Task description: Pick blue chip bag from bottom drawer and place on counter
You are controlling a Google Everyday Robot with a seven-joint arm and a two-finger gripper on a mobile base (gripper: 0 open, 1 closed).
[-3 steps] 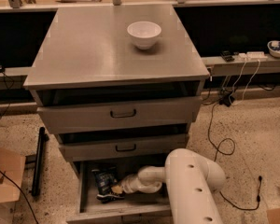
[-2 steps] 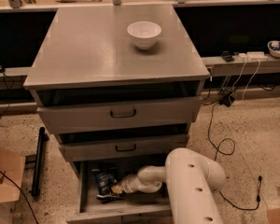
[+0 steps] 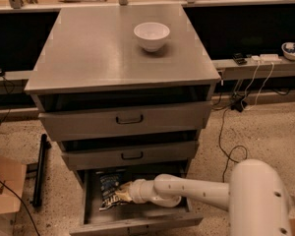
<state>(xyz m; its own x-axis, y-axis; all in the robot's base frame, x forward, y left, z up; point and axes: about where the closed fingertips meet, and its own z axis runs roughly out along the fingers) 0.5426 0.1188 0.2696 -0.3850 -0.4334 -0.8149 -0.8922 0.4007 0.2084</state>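
Observation:
The blue chip bag (image 3: 107, 185) is being lifted from the left part of the open bottom drawer (image 3: 137, 221), dark navy with white lettering. My gripper (image 3: 121, 193) is inside the drawer, right at the bag's right edge and touching it. The white arm reaches in from the lower right. The grey counter (image 3: 98, 53) tops the cabinet above.
A white bowl (image 3: 151, 35) stands on the counter toward the back right. The two upper drawers (image 3: 128, 118) are slightly pulled out above the gripper. A cardboard box (image 3: 5, 186) and a black bar (image 3: 39, 171) lie on the floor at left. Cables (image 3: 226, 132) run at right.
The arm's thick white link has shifted to the right, and the forearm now stretches longer into the drawer. The gripper stays at the bag, which it has begun to lift.

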